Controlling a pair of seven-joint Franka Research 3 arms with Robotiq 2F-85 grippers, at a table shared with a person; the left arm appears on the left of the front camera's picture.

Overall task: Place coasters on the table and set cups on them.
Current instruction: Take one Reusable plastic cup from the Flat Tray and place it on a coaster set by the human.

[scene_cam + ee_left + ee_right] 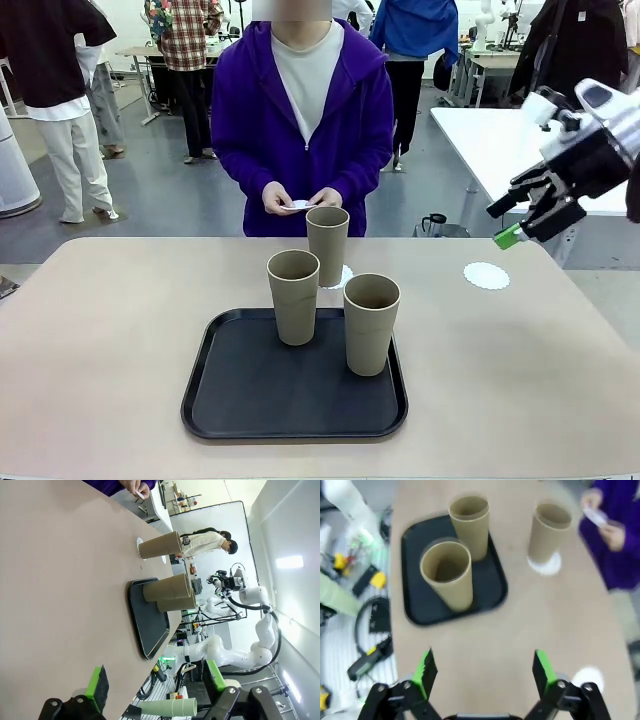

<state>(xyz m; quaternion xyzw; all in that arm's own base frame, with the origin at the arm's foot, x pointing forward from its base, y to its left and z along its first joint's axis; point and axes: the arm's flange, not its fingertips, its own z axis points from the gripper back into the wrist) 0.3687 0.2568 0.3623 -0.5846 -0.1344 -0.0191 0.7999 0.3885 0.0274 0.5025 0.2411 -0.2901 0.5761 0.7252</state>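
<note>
My right claw point(498, 225) hangs wide open above the far right edge of the rounded beige-tan tabletop point(100, 330), with free air all round. A round white lacy paper coaster point(486, 275) lies bare just below and left of it. One tall tan-brown tumbler point(327, 245) stands on a second coaster point(343, 277) beyond the black rectangular tray point(250, 410). Two more tumblers point(371, 323) stand on the tray. My left claw point(156, 680), also wide, faces bare tabletop.

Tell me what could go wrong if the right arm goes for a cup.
The two cups on the tray stand close together, so the open right tool may knock one while gripping the other. The bare coaster looks thin; a cup landing off-centre could push it.
</note>
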